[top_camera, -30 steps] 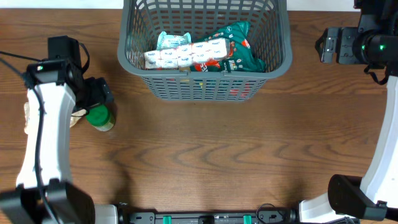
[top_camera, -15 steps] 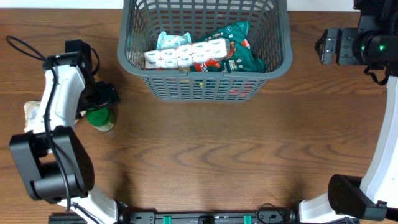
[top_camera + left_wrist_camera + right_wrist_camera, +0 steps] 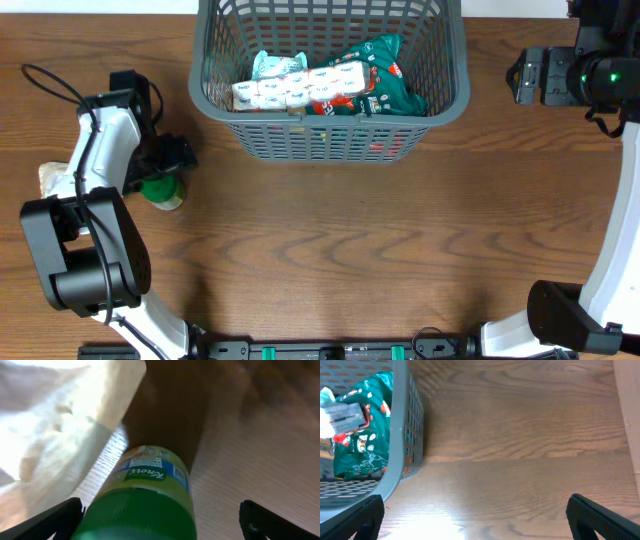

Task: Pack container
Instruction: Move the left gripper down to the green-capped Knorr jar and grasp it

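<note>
At the near side, two arms rise from the table, one at each edge. Out from the left base lies one bottle with a green cap and a label reading Knorr. The left gripper sits over it with its two fingers spread wide, one on each side of the cap. The left finger is just beside the cap, and whether it touches cannot be told. The right finger is well apart from it. Just left of the bottle lies one crumpled pale bag.

Farther off, at the far edge of the table and about midway across, stands the one basket, upright, its near wall facing the arms. Three things show in it: a white pack lying across the middle, a pale teal pack behind its left end, and a green bag with red print on the right, against the right wall.

To the right of the basket and well apart from it, the right gripper hangs over bare wood with its two fingers spread wide. The basket's right wall shows at the left edge of the right wrist view.
</note>
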Robot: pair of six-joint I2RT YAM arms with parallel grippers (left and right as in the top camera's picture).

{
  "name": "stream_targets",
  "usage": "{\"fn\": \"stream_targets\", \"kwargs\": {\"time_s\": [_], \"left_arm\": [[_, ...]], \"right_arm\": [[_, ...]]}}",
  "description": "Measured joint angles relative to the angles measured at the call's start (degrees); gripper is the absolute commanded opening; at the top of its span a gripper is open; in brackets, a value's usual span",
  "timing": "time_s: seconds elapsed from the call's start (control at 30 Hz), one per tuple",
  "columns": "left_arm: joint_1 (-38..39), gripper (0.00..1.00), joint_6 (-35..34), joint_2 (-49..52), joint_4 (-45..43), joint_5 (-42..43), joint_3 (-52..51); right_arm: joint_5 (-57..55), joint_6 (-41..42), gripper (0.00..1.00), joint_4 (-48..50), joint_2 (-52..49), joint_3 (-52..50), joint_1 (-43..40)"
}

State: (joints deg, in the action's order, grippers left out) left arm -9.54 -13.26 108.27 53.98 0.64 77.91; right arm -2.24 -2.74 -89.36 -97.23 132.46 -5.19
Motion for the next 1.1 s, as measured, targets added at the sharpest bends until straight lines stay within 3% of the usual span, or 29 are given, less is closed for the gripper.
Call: {"fn": "stream_targets", "kwargs": {"time_s": [0.57, 0.8, 0.9, 1.07, 1.1], "left_arm": [[-0.5, 1.0, 0.0, 0.1, -7.1, 0.5, -7.4], [-0.5, 0.58, 0.0, 0.1, -8.0, 0.6, -9.0], [-0.5, 0.46, 0.2, 0.1, -8.0, 0.8, -8.9], [-0.5, 0.06, 0.2, 0.1, -7.3, 0.9, -8.9], [-0.5, 0.06, 0.2, 0.1, -6.6, 0.9, -8.8]], "right_arm": [[0.0, 0.0, 0.99, -0.1, 0.0, 0.0, 0.0], [0.0, 0.0, 0.99, -0.7, 0.0, 0.0, 0.0], [0.0, 0.0, 0.99, -0.7, 0.0, 0.0, 0.0], [0.0, 0.0, 0.99, -0.8, 0.0, 0.0, 0.0], [0.0, 0.0, 0.99, -0.8, 0.0, 0.0, 0.0]]}}
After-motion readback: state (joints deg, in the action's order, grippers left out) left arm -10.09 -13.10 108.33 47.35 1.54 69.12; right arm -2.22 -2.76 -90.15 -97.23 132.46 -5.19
